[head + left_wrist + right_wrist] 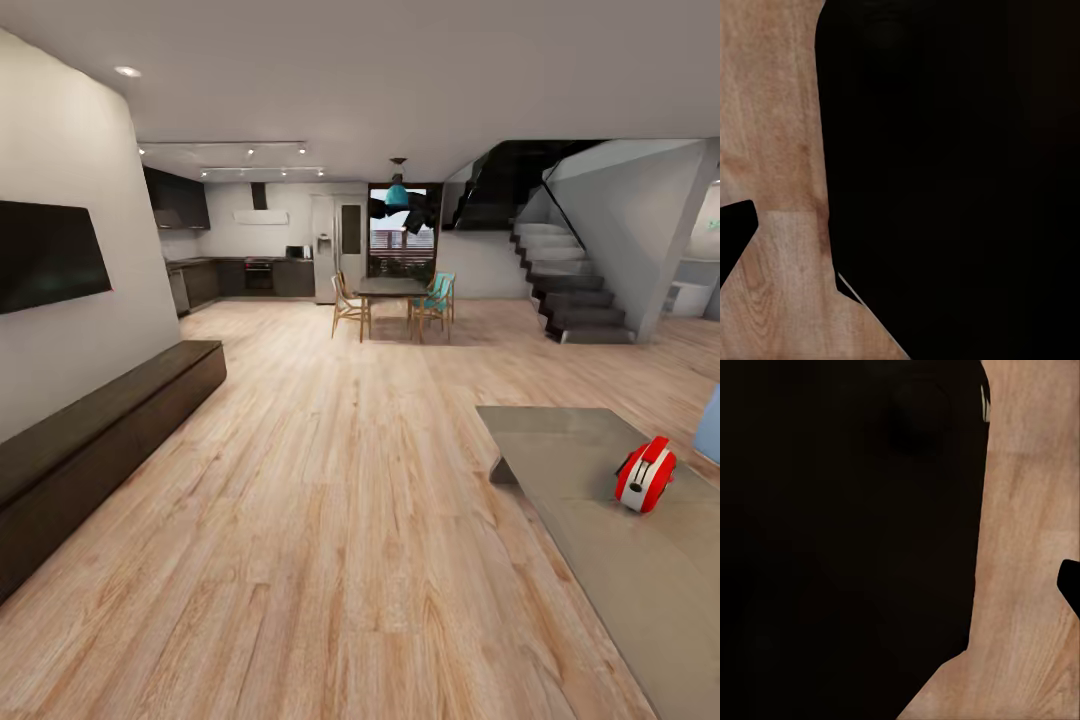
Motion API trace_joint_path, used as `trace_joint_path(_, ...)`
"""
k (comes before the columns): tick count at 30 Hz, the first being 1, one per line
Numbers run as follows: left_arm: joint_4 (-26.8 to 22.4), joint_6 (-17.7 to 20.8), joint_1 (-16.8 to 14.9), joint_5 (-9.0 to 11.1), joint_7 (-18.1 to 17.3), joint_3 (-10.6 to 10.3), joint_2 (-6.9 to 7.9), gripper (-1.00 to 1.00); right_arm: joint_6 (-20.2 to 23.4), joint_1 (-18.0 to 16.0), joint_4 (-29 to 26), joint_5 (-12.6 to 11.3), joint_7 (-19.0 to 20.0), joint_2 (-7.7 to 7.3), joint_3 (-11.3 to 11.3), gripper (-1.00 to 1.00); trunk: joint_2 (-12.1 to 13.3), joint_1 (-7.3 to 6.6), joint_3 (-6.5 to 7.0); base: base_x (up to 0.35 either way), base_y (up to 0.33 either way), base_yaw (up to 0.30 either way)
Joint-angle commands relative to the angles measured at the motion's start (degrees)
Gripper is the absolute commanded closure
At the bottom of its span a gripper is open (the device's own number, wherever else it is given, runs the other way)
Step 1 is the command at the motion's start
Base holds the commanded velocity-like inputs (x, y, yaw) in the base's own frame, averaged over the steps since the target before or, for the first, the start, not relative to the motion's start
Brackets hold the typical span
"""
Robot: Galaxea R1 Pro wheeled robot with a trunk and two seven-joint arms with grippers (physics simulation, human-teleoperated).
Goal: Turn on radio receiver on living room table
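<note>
1. Light wood plank floor (pixel 330 480) across the whole open-plan room, from the near foreground back to the kitchen; same planks (pixel 772 150) beside a large black shape in the left wrist view, and again (pixel 1027 547) in the right wrist view.
2. White wall (pixel 80 170) at the robot's left, with a dark flat screen (pixel 50 255) mounted on it and a long dark low bench (pixel 100 430) along its base.
3. Dark staircase (pixel 575 290) at far right, rising toward the left.
4. Low grey glossy table (pixel 600 560) at near right, cut off by the picture's edge.
5. Dark kitchen units (pixel 240 275) and a pale refrigerator (pixel 325 250) against the far wall.
6. Dark dining table (pixel 392 288) at far centre, flanked by a wooden chair (pixel 350 308) and a teal chair (pixel 435 298), under a teal pendant lamp (pixel 397 193).
7. Red radio receiver (pixel 645 474) with white edge band, upright on the grey table top, near that table's right side.
8. Left gripper: jaw state cannot be told; dark, unreadable shapes in the left wrist view.
9. Right gripper: jaw state cannot be told; same dark masses in the right wrist view.
</note>
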Motion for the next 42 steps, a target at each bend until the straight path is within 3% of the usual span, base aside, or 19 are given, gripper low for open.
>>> trace_joint_path(1, -0.3, -0.3, 0.1, 0.1, -0.1, 0.3, 0.26, -1.00, -0.2, 0.0, 0.0, 0.1, 0.1, -0.06, 0.1, -1.00, 0.0, 0.01, 0.01, 0.000, 0.000, 0.000)
trace_joint_path(16, -1.9, -2.1, 0.1, 1.0, -0.1, 0.6, 0.29, -1.00, -2.4, 0.0, 0.0, 0.0, 0.1, -0.17, -0.1, -1.00, 0.0, 0.01, 0.01, 0.000, 0.000, 0.000)
trace_joint_path(42, -2.0, -2.3, 0.1, 1.1, -0.1, 0.7, 0.35, -1.00, -2.3, 0.0, 0.1, -0.9, -0.1, 0.01, -0.7, -1.00, 0.0, 0.01, 0.01, 0.000, 0.000, -0.001)
